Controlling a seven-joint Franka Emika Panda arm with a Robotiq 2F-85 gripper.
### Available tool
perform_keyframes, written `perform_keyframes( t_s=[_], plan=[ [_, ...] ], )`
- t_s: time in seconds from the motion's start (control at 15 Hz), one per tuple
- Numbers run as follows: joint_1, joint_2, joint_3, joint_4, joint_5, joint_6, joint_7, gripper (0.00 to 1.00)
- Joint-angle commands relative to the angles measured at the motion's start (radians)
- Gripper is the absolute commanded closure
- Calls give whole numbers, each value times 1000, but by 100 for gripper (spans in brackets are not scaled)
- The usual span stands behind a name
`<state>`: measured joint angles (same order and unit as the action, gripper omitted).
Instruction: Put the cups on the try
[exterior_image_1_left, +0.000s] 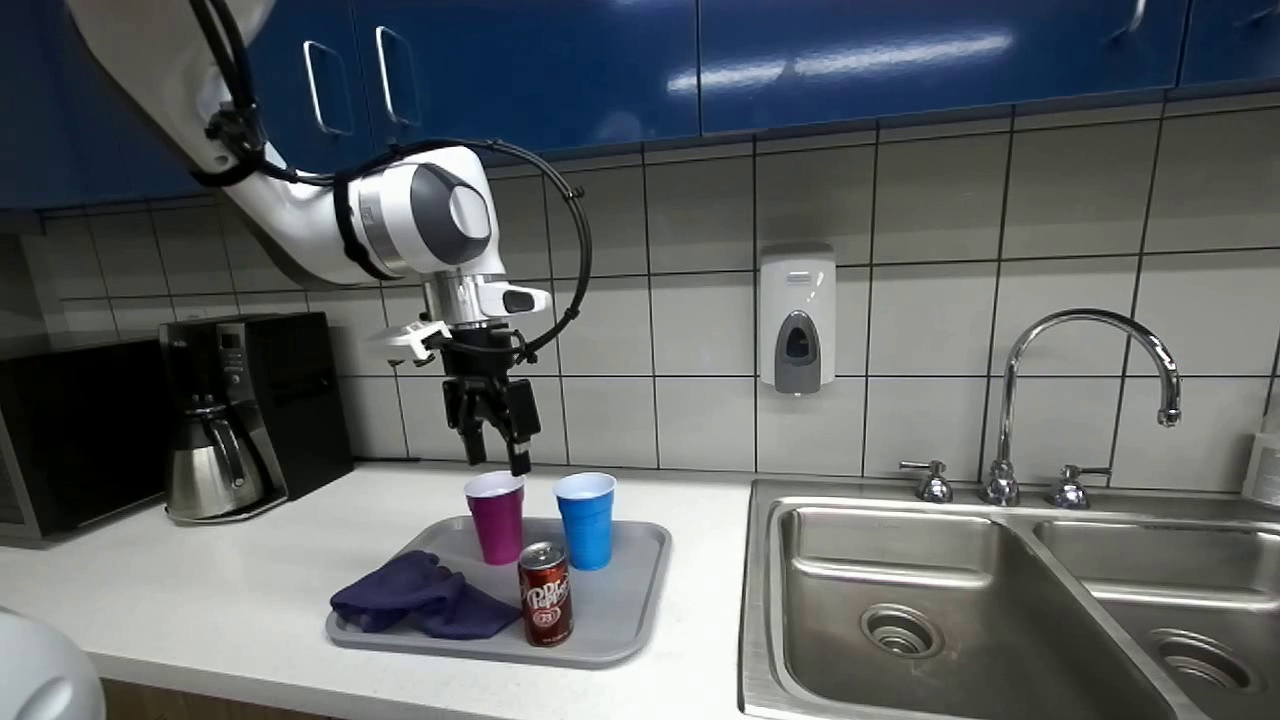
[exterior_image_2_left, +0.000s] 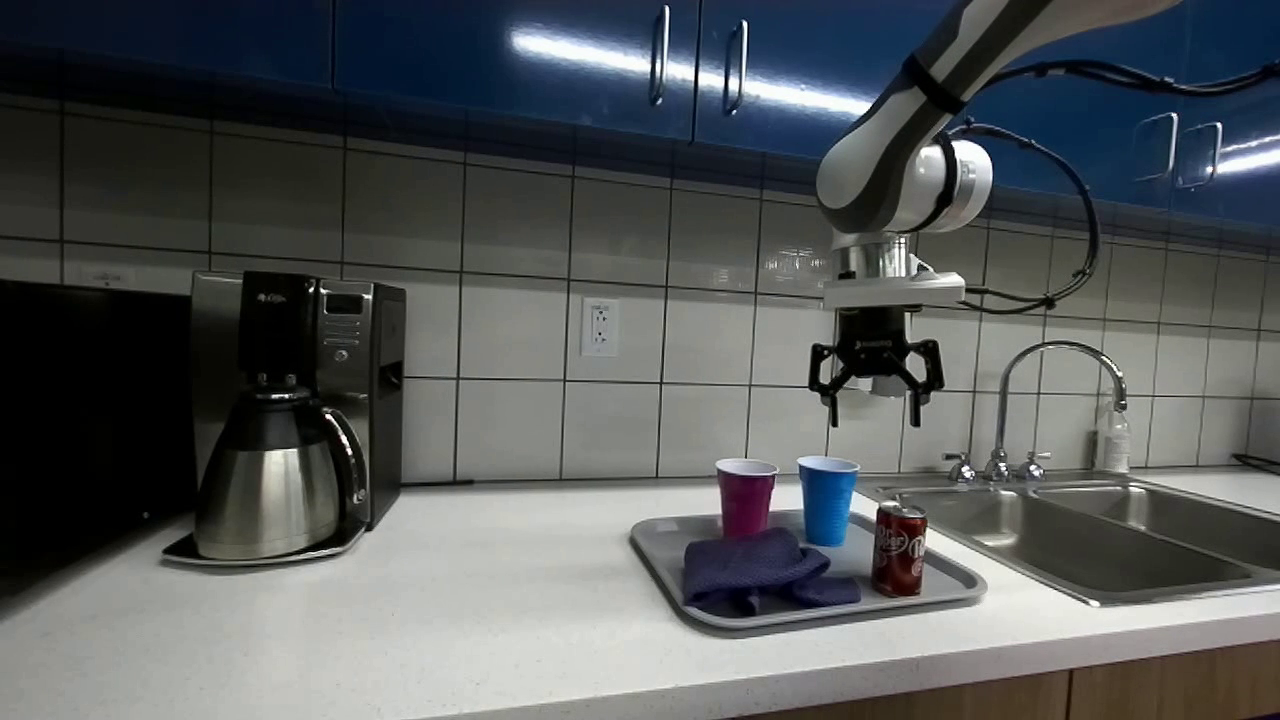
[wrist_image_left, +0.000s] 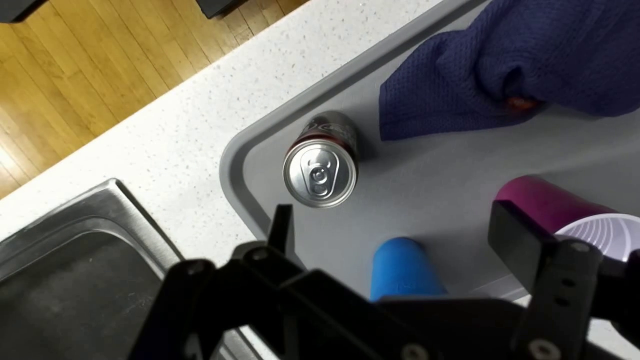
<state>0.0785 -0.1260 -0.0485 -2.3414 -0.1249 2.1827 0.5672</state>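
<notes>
Counter (exterior_image_2_left: 450, 620): runs along the lower part of both exterior views; the job on it looks done, so the step in hand, as I judge it, is a clean retreat.
Arm (exterior_image_2_left: 905, 170): comes in from the upper right of the frame in an exterior view; best raised straight up first, then swung aside, since a low sweep could strike what stands below.
Tray (exterior_image_1_left: 620, 595): flat, grey, low-rimmed, at the lower centre of the frame in an exterior view; better not nudged, as it also bears a dark cloth (exterior_image_1_left: 425, 600) on its left and a red soda can (exterior_image_1_left: 546, 598) near its lower edge.
Tool (exterior_image_2_left: 874, 414): jaws spread wide, holding nothing, apart from everything beneath; leaving them wide and level on the way up should serve, as a tilt might let one clip a rim.
Purple cup (exterior_image_1_left: 496, 524): on the tray, upright, left of and below the frame's centre in an exterior view; magenta outside, white within, widening toward the mouth.
Blue cup (exterior_image_1_left: 588, 527): on the tray too, upright, just right of the purple cup and apart from it; bright blue outside, white within, of matching size. Both look like thin plastic, so a light knock would probably tip one.
</notes>
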Motion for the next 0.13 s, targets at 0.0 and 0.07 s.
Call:
perform_keyframes(
  t_s=[0.0, 0.07],
  plan=[
    [-37, 0, 36, 1, 6, -2, -5, 0],
    [-37, 0, 36, 1, 6, -2, -5, 0]
  ],
)
